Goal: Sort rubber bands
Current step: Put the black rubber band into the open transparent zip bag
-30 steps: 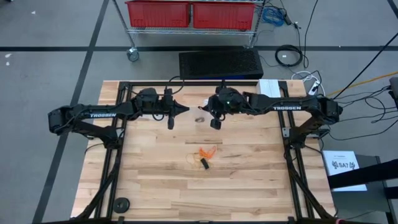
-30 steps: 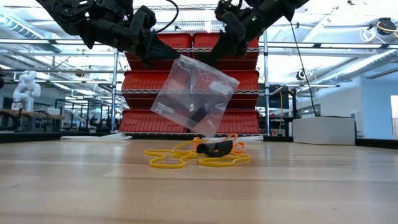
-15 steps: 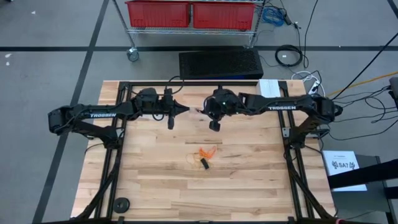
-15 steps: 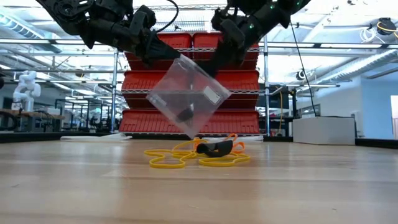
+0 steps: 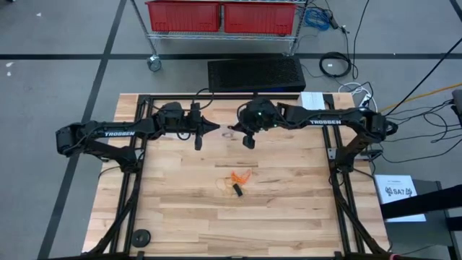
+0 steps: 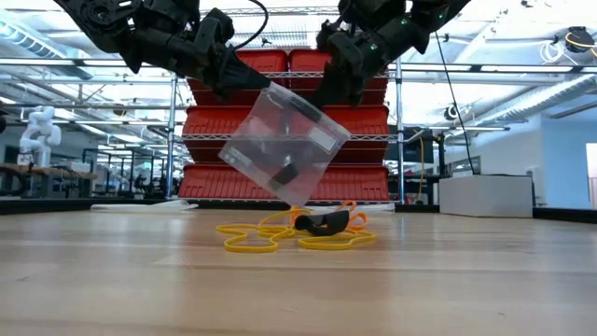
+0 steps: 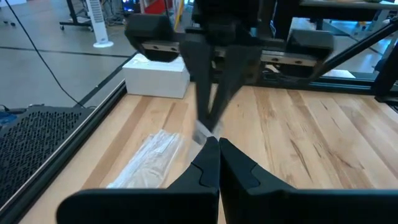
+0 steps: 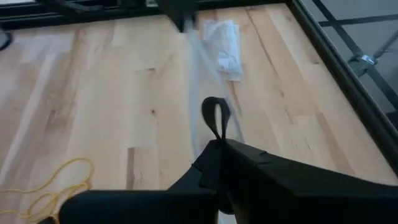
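Red plastic bins on a wire rack (image 6: 280, 121) fill the room behind the pale wooden table (image 5: 180, 209); above its far half the left gripper (image 6: 244, 86) and the right gripper (image 6: 328, 93) each pinch shut on an upper corner of 1 clear plastic bag (image 6: 280, 149), which hangs tilted between them, clear of the wood; a single black rubber loop (image 8: 216, 118) dangles inside it, seen in the right wrist view; the remaining rubber bands (image 6: 298, 229), a small tangle of thin orange, yellowish and black loops, lie on the table near its middle, below the bag; I judge them almost weightless, soft and springy, apt to snag one another and drag neighbours along, so a fingertip pinch on 1 free strand at the tangle's edge looks safest; how many bands are in the heap, and which loops are interlocked, cannot be made out; a second clear bag (image 7: 149, 158) lies flat near the table's far edge, its contents unreadable.
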You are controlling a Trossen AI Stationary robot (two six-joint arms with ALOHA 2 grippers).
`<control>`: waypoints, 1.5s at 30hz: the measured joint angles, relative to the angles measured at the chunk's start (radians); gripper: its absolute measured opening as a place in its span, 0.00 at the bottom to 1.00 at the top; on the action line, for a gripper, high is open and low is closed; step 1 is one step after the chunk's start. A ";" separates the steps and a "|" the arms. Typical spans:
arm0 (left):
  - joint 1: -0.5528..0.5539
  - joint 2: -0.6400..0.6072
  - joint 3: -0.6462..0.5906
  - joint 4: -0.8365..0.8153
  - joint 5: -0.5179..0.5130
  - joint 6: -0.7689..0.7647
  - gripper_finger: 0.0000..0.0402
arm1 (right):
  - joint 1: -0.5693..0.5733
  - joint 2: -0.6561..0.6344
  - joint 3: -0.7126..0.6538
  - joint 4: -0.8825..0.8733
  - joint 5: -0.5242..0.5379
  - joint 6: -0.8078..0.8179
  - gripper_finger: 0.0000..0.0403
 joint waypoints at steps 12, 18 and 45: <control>0.000 0.000 0.000 0.001 0.000 0.000 0.00 | 0.005 0.037 0.000 0.055 -0.008 -0.009 0.33; 0.000 0.000 0.000 0.003 0.000 0.000 0.00 | 0.005 0.033 0.032 -0.008 -0.021 0.033 0.49; 0.000 0.000 0.000 0.000 0.016 0.006 0.00 | -0.002 0.105 0.260 -0.371 0.092 -0.062 0.47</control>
